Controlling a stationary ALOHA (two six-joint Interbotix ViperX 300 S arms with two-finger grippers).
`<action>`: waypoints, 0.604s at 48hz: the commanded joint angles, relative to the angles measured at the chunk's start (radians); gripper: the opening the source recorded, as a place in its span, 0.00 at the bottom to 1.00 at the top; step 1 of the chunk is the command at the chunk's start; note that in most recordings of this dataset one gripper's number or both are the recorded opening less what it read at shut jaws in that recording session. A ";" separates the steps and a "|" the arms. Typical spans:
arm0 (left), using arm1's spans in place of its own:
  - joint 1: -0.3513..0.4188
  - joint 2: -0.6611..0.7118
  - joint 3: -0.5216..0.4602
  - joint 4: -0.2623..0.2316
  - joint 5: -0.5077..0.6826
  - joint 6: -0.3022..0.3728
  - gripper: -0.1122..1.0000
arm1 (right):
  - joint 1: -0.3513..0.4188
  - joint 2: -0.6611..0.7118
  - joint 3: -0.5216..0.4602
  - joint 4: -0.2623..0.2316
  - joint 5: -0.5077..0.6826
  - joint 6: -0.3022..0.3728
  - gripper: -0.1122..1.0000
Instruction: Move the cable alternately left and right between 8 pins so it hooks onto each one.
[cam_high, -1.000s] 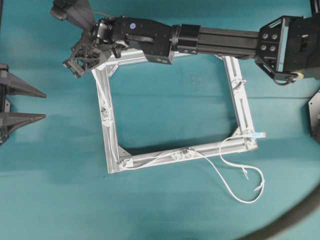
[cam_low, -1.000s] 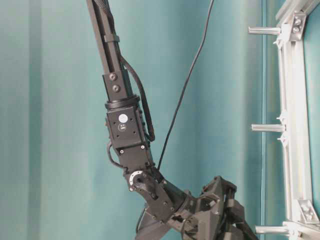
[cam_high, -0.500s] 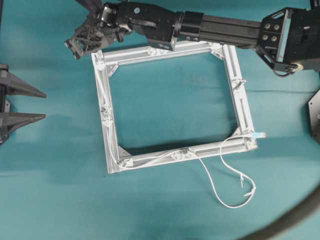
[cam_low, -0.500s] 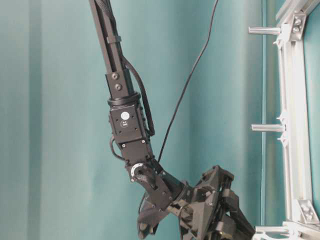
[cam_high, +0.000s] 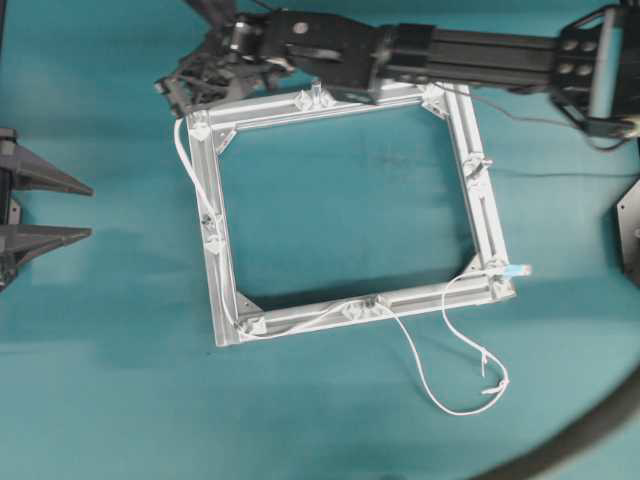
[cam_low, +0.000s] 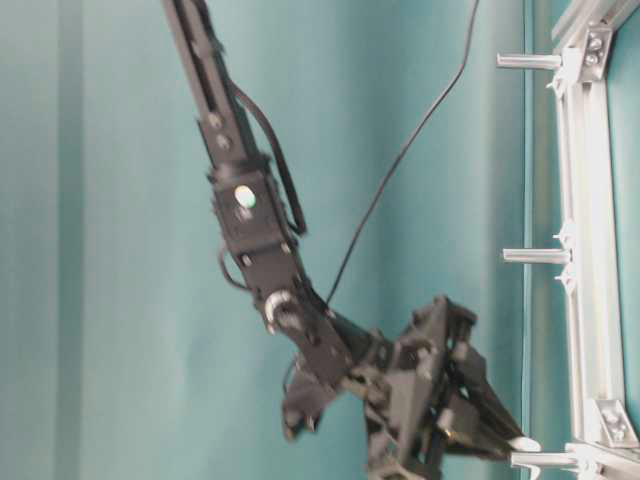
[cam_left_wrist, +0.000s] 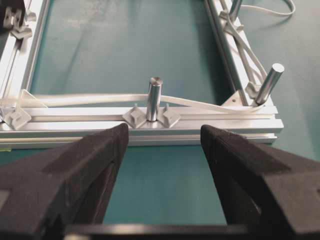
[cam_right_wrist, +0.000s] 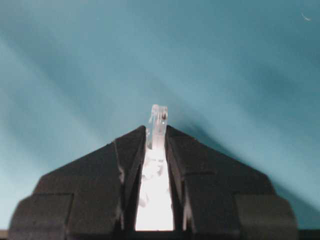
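Right gripper (cam_high: 180, 88) clenched on cable (cam_high: 186, 160) end at frame (cam_high: 480, 210) far-left corner; left gripper (cam_left_wrist: 165, 145) spread wide, holding nothing, facing a pin (cam_left_wrist: 155, 99).

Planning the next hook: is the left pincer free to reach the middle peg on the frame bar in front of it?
Probably yes: the left pincer is open and empty, with only bare mat between it and that peg.
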 joint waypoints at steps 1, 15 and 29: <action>0.005 0.006 -0.017 0.002 -0.009 -0.008 0.75 | 0.009 -0.109 0.075 -0.005 -0.051 0.021 0.23; 0.005 0.006 -0.015 0.002 -0.008 -0.008 0.75 | 0.038 -0.186 0.247 -0.005 -0.109 0.074 0.23; 0.003 0.006 -0.017 0.002 -0.008 -0.009 0.75 | 0.078 -0.242 0.333 -0.005 -0.130 0.084 0.23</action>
